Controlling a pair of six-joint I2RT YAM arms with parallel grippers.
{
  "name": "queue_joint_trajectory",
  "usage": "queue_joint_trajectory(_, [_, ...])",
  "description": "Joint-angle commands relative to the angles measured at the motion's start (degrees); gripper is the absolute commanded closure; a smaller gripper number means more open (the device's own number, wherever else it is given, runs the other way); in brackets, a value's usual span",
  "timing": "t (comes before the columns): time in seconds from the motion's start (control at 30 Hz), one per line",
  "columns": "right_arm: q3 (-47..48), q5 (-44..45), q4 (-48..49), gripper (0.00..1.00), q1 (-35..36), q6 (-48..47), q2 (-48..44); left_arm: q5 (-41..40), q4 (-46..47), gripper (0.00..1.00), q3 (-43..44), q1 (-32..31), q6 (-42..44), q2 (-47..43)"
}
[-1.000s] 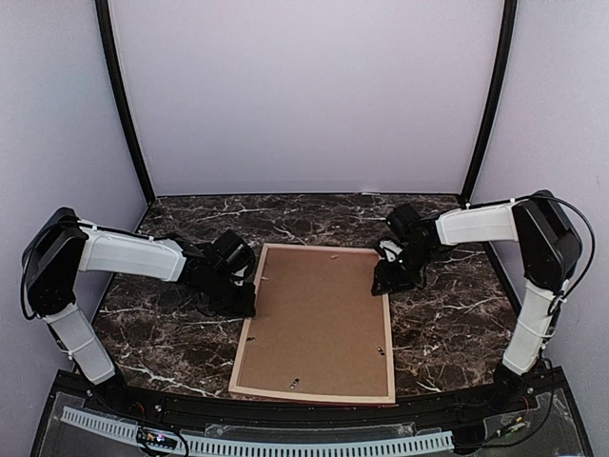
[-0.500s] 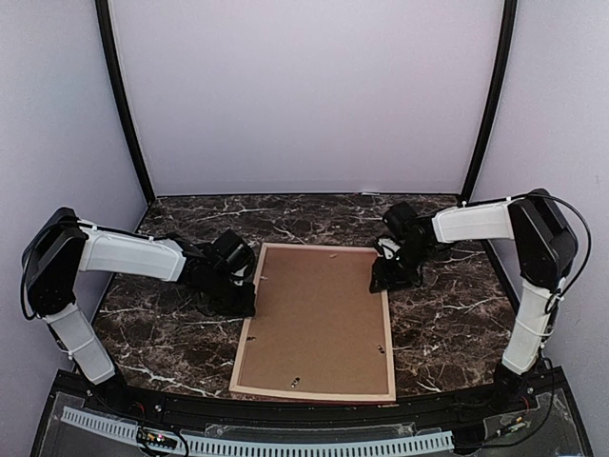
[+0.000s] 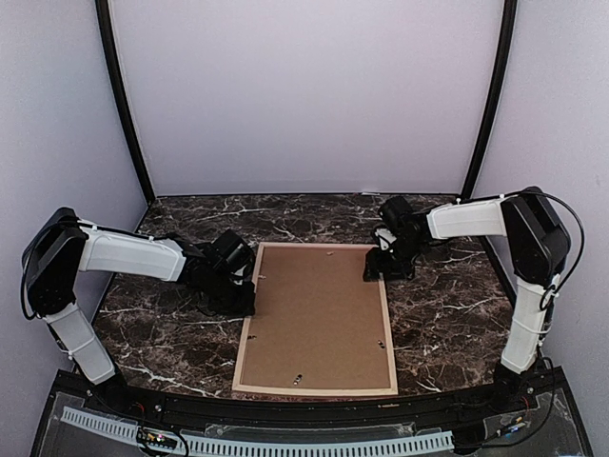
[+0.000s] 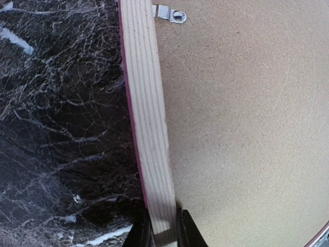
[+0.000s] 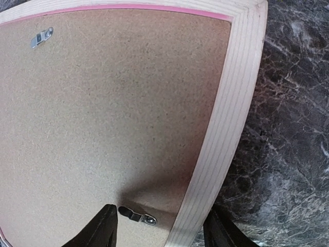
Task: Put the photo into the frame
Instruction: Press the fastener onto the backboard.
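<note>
Overhead feed bright and even on my screen, soft light from above. Walls (image 3: 304, 95) washed pale lilac, no hard glare. Table (image 3: 162, 333) dark, only faint shadows under arms. Black corner posts (image 3: 119, 105) bow outward, lens distortion at edges. Left wrist feed sharp: wood grain on frame (image 4: 149, 128) readable, left pincer (image 4: 163, 229) dark and soft at bottom edge. Right wrist feed: soft shadow pooled on backing board (image 5: 103, 113) around metal clip (image 5: 136, 216), frame edges curve from wide lens.
</note>
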Motion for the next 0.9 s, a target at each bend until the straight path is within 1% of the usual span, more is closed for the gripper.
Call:
queue_joint_trajectory(0.0, [0.6, 1.8, 2.1, 0.41, -0.2, 0.7, -0.2, 2.8, -2.4, 1.00, -1.7, -0.7, 2.0, 1.1])
queue_joint_trajectory(0.13, [-0.2, 2.1, 1.3, 0.40, -0.4, -1.3, -1.0, 2.8, -2.3, 1.00, -1.8, -0.7, 2.1, 1.2])
queue_joint_trajectory(0.37, [-1.5, 0.2, 0.5, 0.38, -0.3, -4.9, -1.9, 2.8, -2.3, 1.00, -1.9, -0.7, 2.1, 1.2])
queue_joint_trajectory(0.53, [-1.9, 1.4, -0.3, 0.36, -0.4, -6.4, -2.3, 2.6, -2.3, 1.00, -1.9, -0.7, 2.2, 1.1])
queue_joint_trajectory(0.63, [-1.7, 2.0, -0.2, 0.37, -0.4, -6.4, -1.8, 2.7, -2.3, 1.00, -1.9, -0.7, 2.1, 1.1])
queue_joint_trajectory(0.87, [1.1, 3.3, 0.2, 0.46, -0.4, -4.5, 0.4, 2.7, -2.5, 1.00, -1.9, -0.7, 2.1, 1.1])
